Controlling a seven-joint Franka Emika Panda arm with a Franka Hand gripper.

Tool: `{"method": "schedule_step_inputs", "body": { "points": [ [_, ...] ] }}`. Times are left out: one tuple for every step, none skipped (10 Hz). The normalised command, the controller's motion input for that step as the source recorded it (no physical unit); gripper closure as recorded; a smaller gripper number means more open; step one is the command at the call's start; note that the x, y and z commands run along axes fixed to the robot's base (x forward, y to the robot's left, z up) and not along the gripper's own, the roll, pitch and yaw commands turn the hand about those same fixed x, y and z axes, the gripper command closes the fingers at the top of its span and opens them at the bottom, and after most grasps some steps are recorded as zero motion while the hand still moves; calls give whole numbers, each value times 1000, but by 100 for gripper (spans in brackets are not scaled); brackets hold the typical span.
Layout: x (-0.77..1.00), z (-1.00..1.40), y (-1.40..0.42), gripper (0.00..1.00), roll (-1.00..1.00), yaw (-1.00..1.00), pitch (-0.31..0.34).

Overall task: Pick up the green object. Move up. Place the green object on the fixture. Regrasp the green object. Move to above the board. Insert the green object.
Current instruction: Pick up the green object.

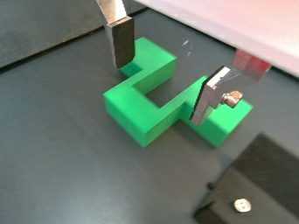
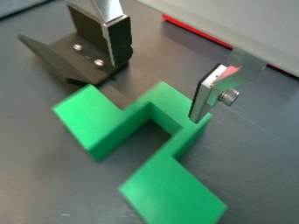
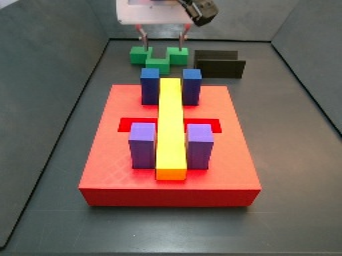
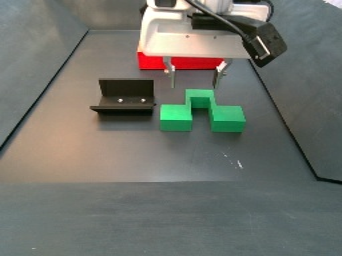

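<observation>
Barely begun, the gripper (image 4: 195,72) hangs spread wide, its fingers either side of the green object's (image 4: 201,111) middle, which lies ungrasped on the floor beside the fixture (image 4: 123,98), leaving lift, fixture placement, regrasp and board (image 3: 171,150) insertion.

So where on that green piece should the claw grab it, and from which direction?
Probably the middle bridge of the green object, taken from straight above. It lies flat on the floor, and its two outer feet are offset, so the narrow middle offers parallel faces. The open gripper hangs above it, with one finger beside the notch.
</observation>
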Motion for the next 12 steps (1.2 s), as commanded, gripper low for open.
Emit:
{"method": "schedule_step_inputs", "body": {
  "points": [
    [-329,-71,-269,0,24,0,-183],
    [-97,-180,-251,0,76,9,-143],
    [0,-223,-151,0,81,17,-83],
    [6,-217,-69,0,51,0,-54],
    [0,-120,-14,0,103,0,-23],
    [0,-94,0,0,83,0,-11],
    [0,-100,43,0,89,0,-47],
    [0,-137,40,0,93,0,-80],
    [-54,-183,69,0,96,6,-96],
    [-37,-214,74,0,107,26,-104],
    [0,-223,77,0,110,54,-99],
    [0,-191,46,0,86,69,-91]
  ]
}}
